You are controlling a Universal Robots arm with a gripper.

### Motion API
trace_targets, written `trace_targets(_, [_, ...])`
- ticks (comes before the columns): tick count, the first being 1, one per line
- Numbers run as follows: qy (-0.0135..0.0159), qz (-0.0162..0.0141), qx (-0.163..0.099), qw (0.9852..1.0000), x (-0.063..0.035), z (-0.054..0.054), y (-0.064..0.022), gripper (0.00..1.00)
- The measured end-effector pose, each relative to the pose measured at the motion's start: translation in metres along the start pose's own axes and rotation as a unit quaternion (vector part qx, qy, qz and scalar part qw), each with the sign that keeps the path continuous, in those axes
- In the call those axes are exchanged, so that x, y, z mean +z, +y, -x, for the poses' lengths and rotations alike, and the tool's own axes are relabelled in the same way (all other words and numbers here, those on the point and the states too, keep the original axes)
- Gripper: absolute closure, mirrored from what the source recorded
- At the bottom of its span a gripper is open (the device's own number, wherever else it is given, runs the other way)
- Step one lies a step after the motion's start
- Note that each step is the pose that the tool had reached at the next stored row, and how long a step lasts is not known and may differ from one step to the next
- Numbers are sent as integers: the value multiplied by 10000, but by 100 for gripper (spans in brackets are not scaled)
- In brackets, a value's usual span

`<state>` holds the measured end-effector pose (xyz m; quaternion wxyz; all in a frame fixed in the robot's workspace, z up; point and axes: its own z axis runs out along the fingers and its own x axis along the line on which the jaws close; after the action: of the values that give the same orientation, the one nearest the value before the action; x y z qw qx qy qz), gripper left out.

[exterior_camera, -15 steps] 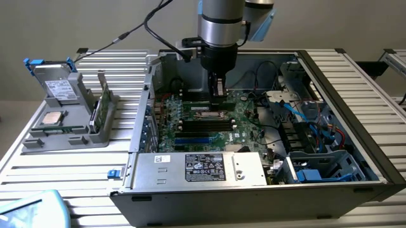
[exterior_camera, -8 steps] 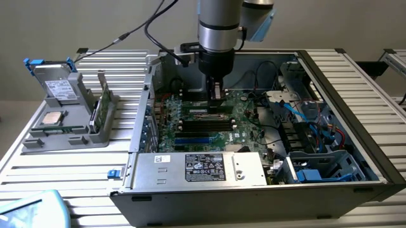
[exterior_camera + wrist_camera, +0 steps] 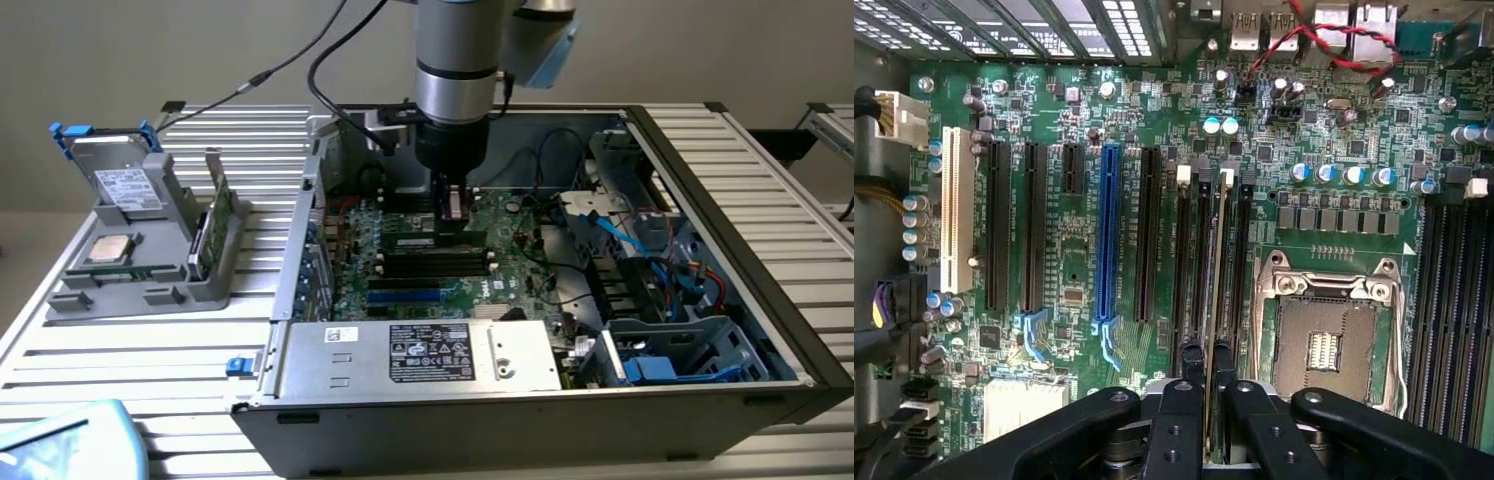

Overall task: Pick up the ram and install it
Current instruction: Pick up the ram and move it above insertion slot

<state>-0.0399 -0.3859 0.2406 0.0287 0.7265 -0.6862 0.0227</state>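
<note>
The ram (image 3: 1219, 270) is a thin green stick seen edge-on, running up from between my fingertips along the black memory slots (image 3: 1184, 270) beside the empty CPU socket (image 3: 1332, 335). My gripper (image 3: 1205, 372) is shut on its near end. In the exterior view the gripper (image 3: 451, 212) reaches down into the open computer case, and the ram (image 3: 424, 240), green with a small white label, lies level at the memory slots (image 3: 430, 262) on the motherboard. Whether it is seated in a slot or just above it I cannot tell.
A grey fixture (image 3: 80, 295) on the exterior view's left holds a silver CPU (image 3: 110, 250), a drive (image 3: 127, 182) and another green stick (image 3: 214, 225). Inside the case are the power supply (image 3: 420, 355), blue and red cables (image 3: 654, 250) and a drive cage (image 3: 681, 355).
</note>
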Motion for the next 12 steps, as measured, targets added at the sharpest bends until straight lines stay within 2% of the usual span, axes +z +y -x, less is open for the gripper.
trace_targets(1, [1,-8,-125,9999,36,2,-2,86])
trace_targets(3, [1,-3,-208,9998,61,1,-8,86])
trace_targets(12, [1,4,-213,9998,66,-35,-42,86])
